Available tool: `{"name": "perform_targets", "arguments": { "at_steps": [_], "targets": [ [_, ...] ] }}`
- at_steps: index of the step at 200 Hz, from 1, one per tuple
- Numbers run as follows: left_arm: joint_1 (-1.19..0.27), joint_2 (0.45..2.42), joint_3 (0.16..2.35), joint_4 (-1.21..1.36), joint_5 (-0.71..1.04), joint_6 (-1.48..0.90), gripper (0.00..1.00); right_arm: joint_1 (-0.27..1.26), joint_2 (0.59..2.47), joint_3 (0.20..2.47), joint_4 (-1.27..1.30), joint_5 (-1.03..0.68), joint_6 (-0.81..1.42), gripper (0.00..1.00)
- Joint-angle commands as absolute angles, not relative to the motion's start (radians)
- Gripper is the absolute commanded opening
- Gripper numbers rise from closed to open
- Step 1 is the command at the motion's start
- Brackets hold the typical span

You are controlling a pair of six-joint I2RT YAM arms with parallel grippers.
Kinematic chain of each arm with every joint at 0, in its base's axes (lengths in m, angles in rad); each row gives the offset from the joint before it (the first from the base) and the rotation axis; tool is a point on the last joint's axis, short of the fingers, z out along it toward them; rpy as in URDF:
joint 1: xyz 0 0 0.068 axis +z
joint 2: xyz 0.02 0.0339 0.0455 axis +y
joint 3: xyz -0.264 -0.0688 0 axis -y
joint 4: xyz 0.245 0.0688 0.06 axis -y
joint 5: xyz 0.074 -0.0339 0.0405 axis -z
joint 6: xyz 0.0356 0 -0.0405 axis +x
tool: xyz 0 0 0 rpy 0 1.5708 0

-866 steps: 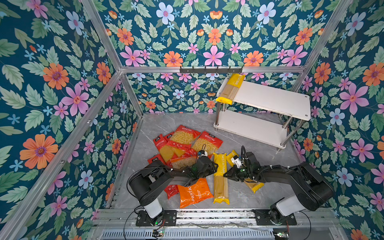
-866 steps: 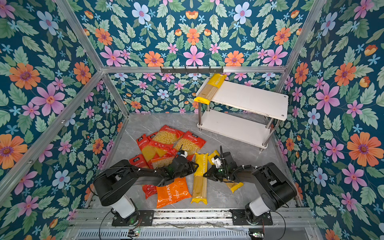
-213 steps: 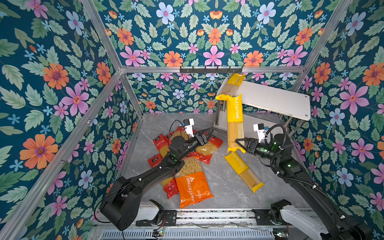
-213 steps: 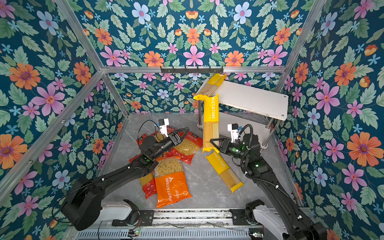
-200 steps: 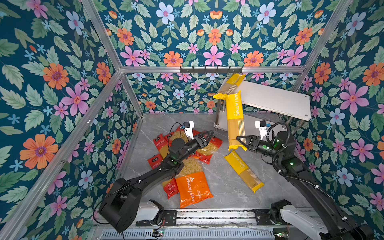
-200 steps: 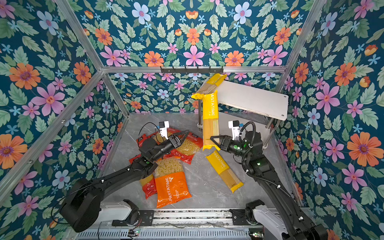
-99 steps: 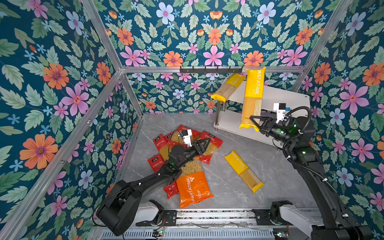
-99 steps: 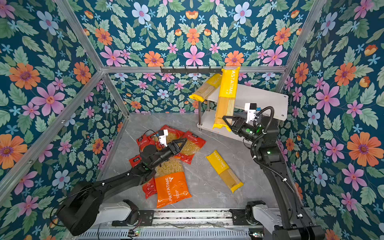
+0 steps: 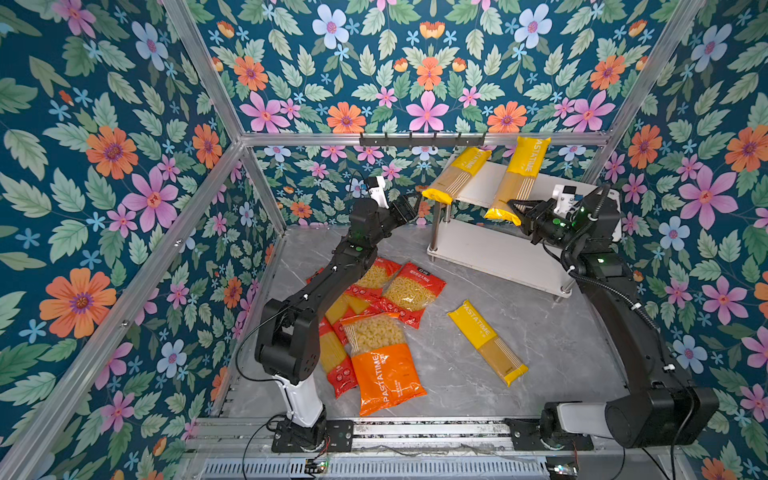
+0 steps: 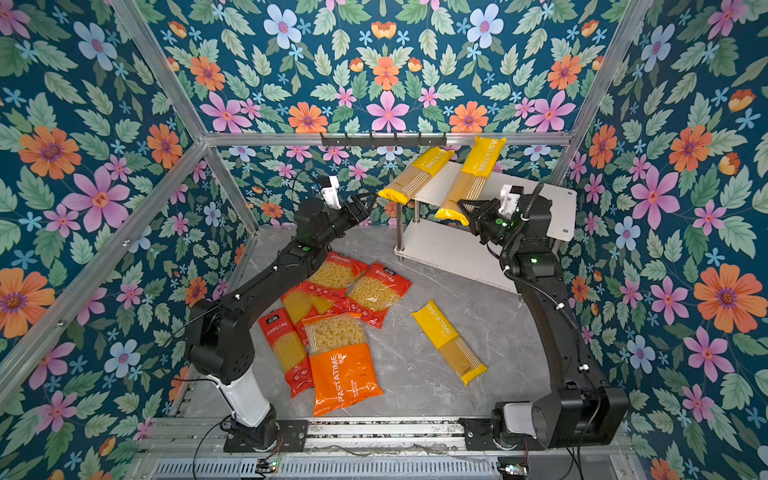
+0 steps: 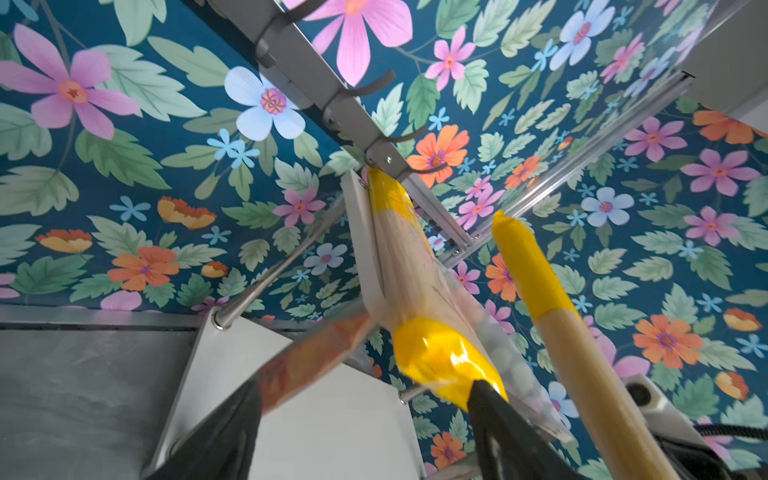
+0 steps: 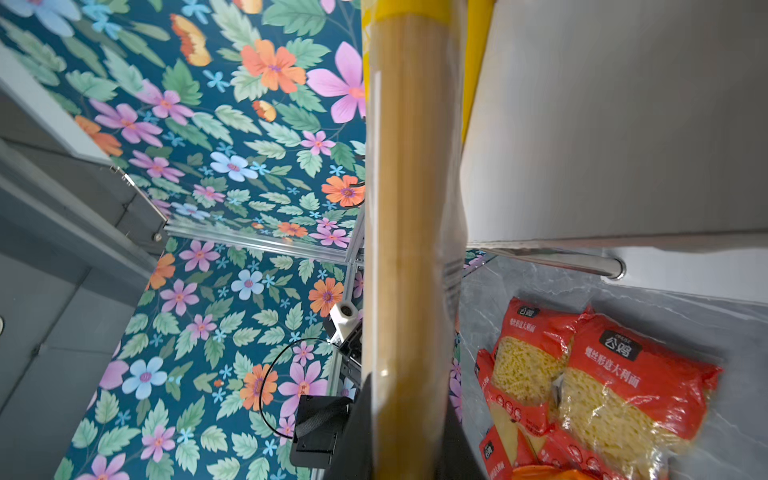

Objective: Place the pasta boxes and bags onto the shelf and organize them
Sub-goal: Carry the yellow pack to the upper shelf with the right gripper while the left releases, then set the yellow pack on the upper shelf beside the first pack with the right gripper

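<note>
Upper right in both top views, the right gripper is clamped on the bottom end of a yellow PASTATIME spaghetti pack. The pack is held in the air, its far half above the top board of the shelf and its gripped end overhanging the front edge. It's a long, stiff bundle in slick film. It's probably light, but held at one end it wants to swing, so a pinch nearer the middle looks safer to me. The right arm is stretched high from its base, with the wrist level with the top board.

Left of centre, the left gripper has its jaws wide apart and holds nothing. It hovers right at the overhanging end of the second yellow spaghetti pack, which lies slanted across the board's left edge. In the left wrist view one finger sits right against that yellow end, though I can't tell if it touches. The left arm reaches up and forward.

Down in mid-frame, the third yellow pack, the orange macaroni bag and the red packs wait on the grey floor.
</note>
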State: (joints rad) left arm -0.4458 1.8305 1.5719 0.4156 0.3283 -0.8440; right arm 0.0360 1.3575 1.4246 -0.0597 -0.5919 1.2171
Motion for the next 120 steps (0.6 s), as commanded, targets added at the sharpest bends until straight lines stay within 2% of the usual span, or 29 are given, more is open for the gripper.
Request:
{"name": "perform_targets", "arguments": {
  "at_steps": [1,32,68,107,120],
  "targets": [
    [-0.446,1.904,1.684,0.394,0.334,-0.886,0.82,0.037,1.404,1.473,0.082,-0.580,1.272,0.00],
    [-0.455,2.031,1.830,0.392,0.330,-0.946,0.78,0.046,1.489,1.520,0.101,-0.575,1.311,0.00],
    [-0.480,2.115,1.929,0.414,0.326,-0.983,0.68,0.090,1.563,1.583,0.040,-0.562,1.297,0.00],
    [-0.531,2.158,1.972,0.426,0.327,-0.984,0.58,0.108,1.635,1.640,0.019,-0.573,1.301,0.00],
    [-0.538,2.156,1.959,0.440,0.328,-0.991,0.55,0.107,1.645,1.659,-0.018,-0.581,1.276,0.03]
  ]
}}
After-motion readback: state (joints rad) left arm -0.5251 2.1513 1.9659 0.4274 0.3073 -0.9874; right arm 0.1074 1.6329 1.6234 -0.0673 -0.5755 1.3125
